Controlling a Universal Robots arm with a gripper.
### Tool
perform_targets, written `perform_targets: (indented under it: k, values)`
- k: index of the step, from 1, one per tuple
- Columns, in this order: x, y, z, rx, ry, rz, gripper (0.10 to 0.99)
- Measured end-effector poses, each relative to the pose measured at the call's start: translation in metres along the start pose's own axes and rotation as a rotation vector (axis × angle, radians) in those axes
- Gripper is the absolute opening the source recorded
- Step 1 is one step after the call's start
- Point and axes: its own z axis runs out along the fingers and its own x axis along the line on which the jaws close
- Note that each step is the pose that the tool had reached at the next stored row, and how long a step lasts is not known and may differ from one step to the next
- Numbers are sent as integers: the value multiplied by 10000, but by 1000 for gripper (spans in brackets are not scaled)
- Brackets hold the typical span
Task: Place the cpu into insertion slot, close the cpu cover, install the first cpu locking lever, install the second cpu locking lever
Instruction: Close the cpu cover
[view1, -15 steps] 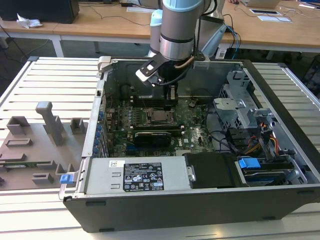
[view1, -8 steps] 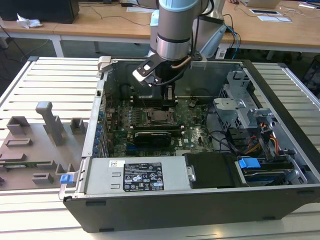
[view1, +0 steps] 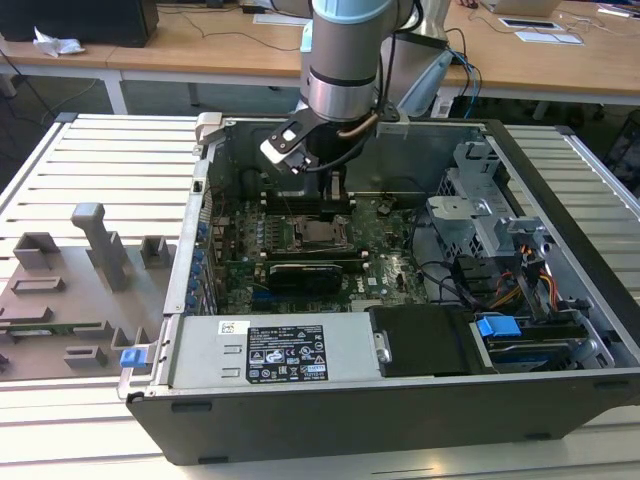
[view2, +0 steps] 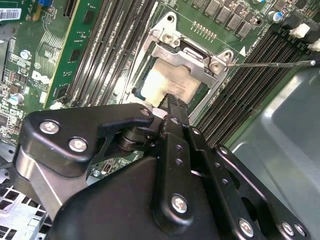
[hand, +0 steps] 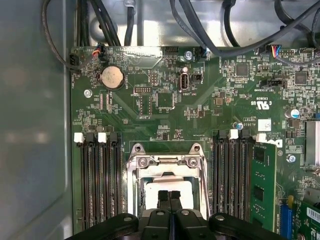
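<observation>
Wooden desks (view1: 200, 45) run along the back of the room, and in front of them a pale slatted table (view1: 90, 150) carries an open computer case (view1: 400, 400) lying on its side. Into this case the arm (view1: 342, 60) reaches from above, its last section close to vertical and its wrist just over the case's far wall, so that the pincer (view1: 335, 207) points straight down at the green circuit board (view1: 385, 265).

Both wrist views show the pincer (hand: 169, 194) with its two black fingers (view2: 172, 107) pressed together side by side, nothing held between them. Their tips sit at the silvery top of the cpu (view2: 167, 80), touching it or a hair above; which one I cannot tell.

Directly beneath the pincer, the cpu (hand: 185, 192) lies in the insertion slot (view1: 325, 236). Around it the cpu cover (hand: 165, 161) appears to lie flat, the chip showing through its square window. From a corner of the cover (view2: 187, 52), near the fingertips, a thin lever rod (view2: 270, 64) juts out over the long black memory slots (hand: 100, 185) that flank the pincer on both sides.

Farther along the board from the pincer sits a round coin cell (hand: 112, 77). Well away from the pincer, outside the case on the exterior view's left, rests a grey tray (view1: 60, 300) of holders.
</observation>
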Motion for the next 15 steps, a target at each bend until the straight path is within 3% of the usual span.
perform_targets:
  k: [15]
  values:
    - [0, -110, 64, 1, -1, 0, 106]
